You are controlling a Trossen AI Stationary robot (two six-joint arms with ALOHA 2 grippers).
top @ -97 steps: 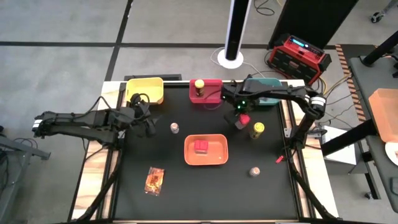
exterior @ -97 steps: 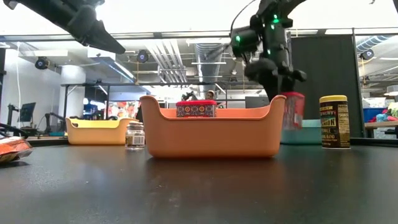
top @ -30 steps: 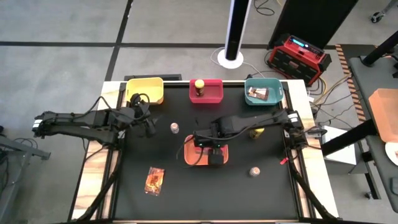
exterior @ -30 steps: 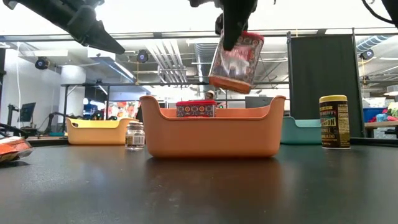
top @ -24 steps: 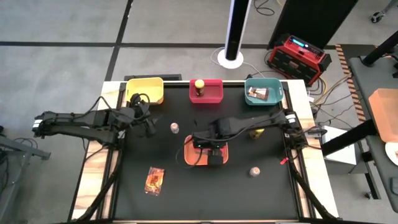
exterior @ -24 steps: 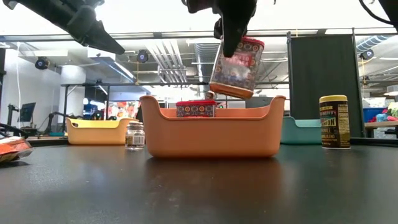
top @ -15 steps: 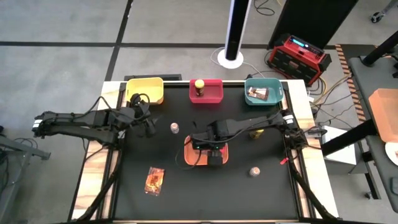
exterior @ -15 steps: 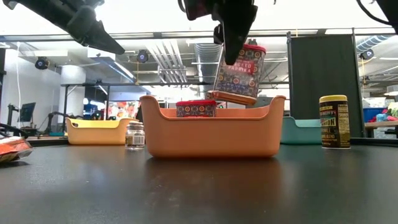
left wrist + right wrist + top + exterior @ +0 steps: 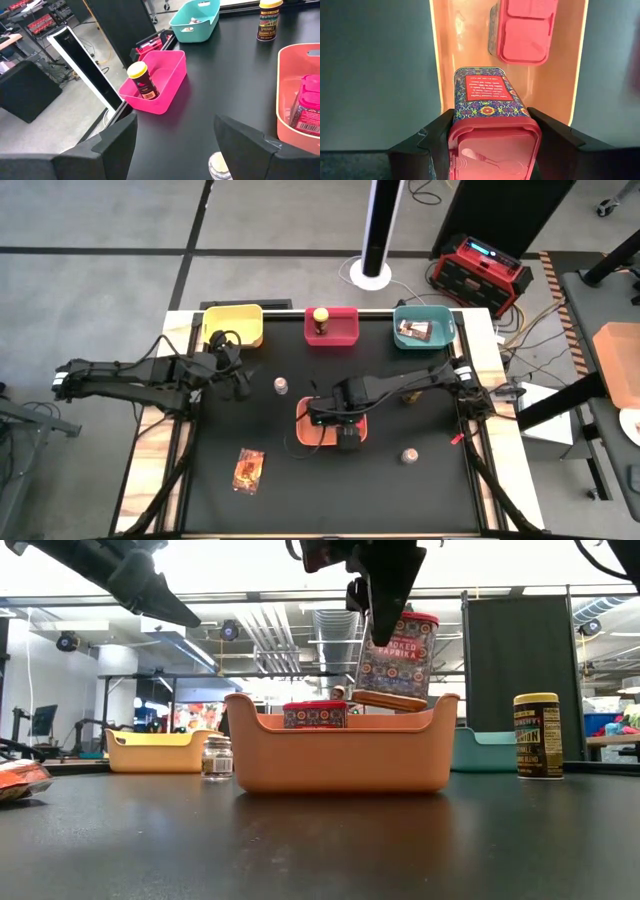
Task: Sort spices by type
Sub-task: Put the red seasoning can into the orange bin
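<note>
Over the orange tray (image 9: 303, 430) in the middle of the table (image 9: 420, 490), the right gripper (image 9: 345, 430) has its jaws clamped on a red paprika tub (image 9: 395, 658), one finger on each side of it. The low view shows the tub tilted, its bottom edge just above the tray's front rim, so it's still held above the tray and not touching the floor of it. The second red tub (image 9: 526, 30) is already standing in the same tray, a bit beyond the held one in the right wrist view.

Left gripper (image 9: 240, 387) hangs over the table's left side near the yellow tray (image 9: 233, 325), jaws spread fairly wide with nothing between them.

Rest of the spices: one yellow-lidded jar (image 9: 321, 319) stands in the pink-red tray (image 9: 345, 330) at the back, the other jar (image 9: 537, 735) stands on the table right of the orange tray. One packet (image 9: 412, 331) sits in the teal tray (image 9: 443, 320), the other packet (image 9: 247, 469) lies flat at front left. One little shaker (image 9: 281, 385) is just beside the left gripper, the other shaker (image 9: 409, 454) at front right on the bare table.
</note>
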